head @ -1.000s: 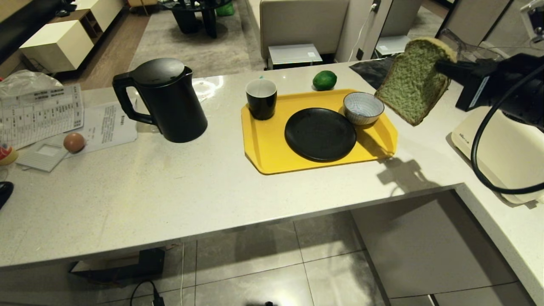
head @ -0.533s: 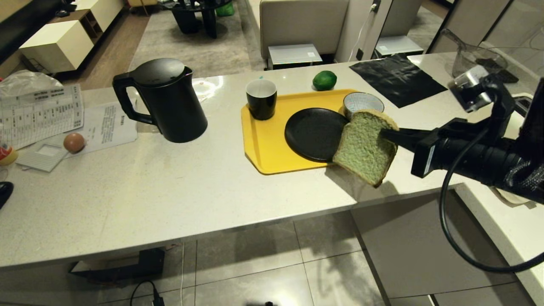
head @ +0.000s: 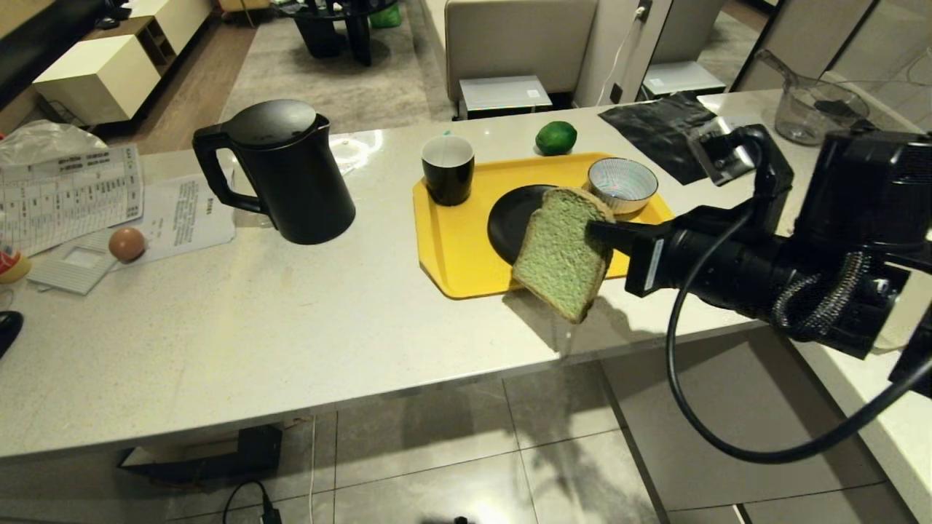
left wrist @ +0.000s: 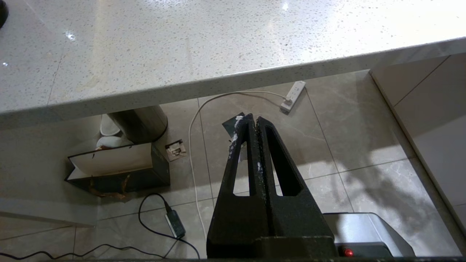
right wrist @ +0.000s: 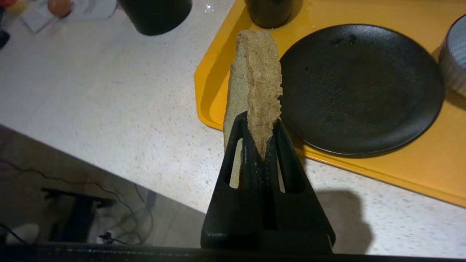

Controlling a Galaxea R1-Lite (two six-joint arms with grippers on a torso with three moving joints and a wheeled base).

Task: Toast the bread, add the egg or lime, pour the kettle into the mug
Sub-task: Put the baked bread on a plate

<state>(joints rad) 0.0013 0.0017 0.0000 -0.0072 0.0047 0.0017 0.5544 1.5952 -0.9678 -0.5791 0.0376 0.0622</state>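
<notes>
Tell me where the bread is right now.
In the head view, the bread hangs in the right gripper, above the yellow tray's front edge beside the black plate.

Head view high, facing counter [head: 291,327]; right wrist close, shares yellow tray [head: 455,247]; left wrist faces floor.

Right claw [right wrist: 260,127] pinching bread [right wrist: 256,83] edge-on above yellow tray [right wrist: 382,171] rim, black plate [right wrist: 360,87] beside.

Black plate [head: 520,215] & striped bowl [head: 622,184] on yellow tray [head: 455,247]; brown egg [head: 127,244] by papers [head: 69,193].
</notes>
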